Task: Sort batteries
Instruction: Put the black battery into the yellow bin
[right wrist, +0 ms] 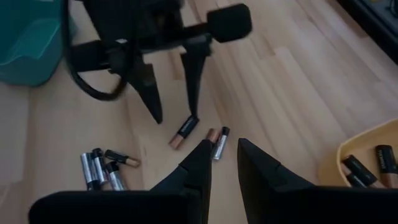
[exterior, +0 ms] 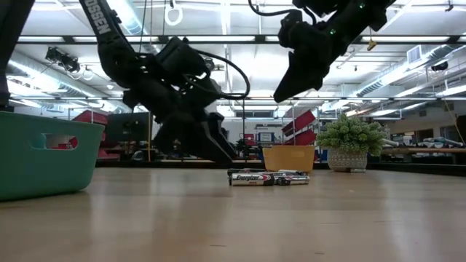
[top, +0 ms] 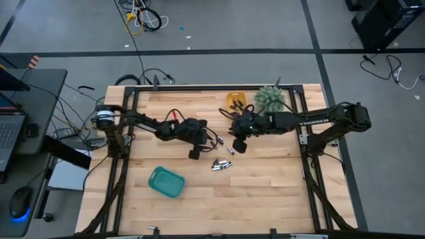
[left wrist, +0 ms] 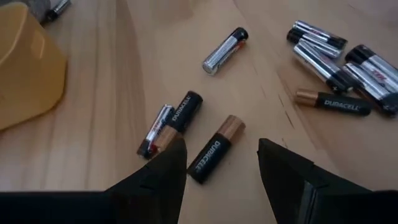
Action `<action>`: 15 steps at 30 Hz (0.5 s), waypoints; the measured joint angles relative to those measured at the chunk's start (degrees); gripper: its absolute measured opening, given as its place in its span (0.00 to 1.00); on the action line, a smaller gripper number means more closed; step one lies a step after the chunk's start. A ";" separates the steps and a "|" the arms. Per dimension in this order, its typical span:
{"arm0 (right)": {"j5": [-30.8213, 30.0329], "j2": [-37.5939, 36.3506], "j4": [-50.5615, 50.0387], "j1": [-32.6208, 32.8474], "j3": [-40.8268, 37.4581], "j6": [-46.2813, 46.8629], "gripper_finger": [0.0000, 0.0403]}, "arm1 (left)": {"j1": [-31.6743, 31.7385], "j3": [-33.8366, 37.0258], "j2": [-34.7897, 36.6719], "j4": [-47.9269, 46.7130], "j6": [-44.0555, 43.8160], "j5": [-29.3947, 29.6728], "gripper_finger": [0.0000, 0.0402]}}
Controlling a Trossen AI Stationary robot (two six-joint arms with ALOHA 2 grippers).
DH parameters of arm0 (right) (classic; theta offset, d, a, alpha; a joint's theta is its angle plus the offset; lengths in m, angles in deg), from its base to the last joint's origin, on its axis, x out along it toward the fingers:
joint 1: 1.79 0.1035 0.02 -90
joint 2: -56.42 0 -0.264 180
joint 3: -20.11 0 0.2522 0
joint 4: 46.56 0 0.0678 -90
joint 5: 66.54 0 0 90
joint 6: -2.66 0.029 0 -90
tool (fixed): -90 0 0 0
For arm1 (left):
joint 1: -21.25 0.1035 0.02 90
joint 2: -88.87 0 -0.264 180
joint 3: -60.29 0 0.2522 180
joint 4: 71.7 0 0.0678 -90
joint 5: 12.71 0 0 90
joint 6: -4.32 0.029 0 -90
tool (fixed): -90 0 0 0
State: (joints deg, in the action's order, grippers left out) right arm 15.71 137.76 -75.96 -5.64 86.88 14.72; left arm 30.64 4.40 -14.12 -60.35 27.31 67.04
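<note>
The main risk sits under the left tool (left wrist: 217, 165): its fingers stand apart over a black-and-copper Duracell cell (left wrist: 215, 149), but a second pair of cells (left wrist: 169, 123) lies just beside one finger. If that finger comes down on them, it could knock them rolling or drag two cells up together. The right tool (right wrist: 219, 163) hangs close by above the same patch of counter (top: 265, 192), so the two arms could also crowd or bump each other.

The left arm reaches in low from its side, wrist angled down, fingertips near the wood. The right arm comes in higher, its tool raised off the counter with the fingers a narrow gap apart and nothing visibly between them, though the angle makes that hard to confirm.

The batteries are split up: a loose cluster (top: 221, 164) lies mid-counter, a few singles sit between the tools, and some dark cells already rest in the yellow tray (right wrist: 373, 149). The teal tray (top: 165, 182) stands well apart.
</note>
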 joint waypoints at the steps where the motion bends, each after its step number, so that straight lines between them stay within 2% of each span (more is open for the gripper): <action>1: 0.00 0.00 0.03 0.16 0.00 0.02 0.16 | -0.01 -0.56 -0.76 0.74 -0.05 -0.05 0.48; 6: -0.04 -0.02 0.08 0.65 -0.02 0.69 0.16 | -0.01 -2.86 -3.37 -0.80 -0.09 -0.14 0.48; 15: -0.13 -0.02 0.13 1.31 -0.02 0.94 0.15 | -0.01 -3.13 -3.38 -6.83 -1.84 0.78 0.46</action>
State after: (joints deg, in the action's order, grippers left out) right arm 15.58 137.74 -75.83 -4.33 86.86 15.66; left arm 30.63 1.26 -17.51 -67.18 25.47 67.82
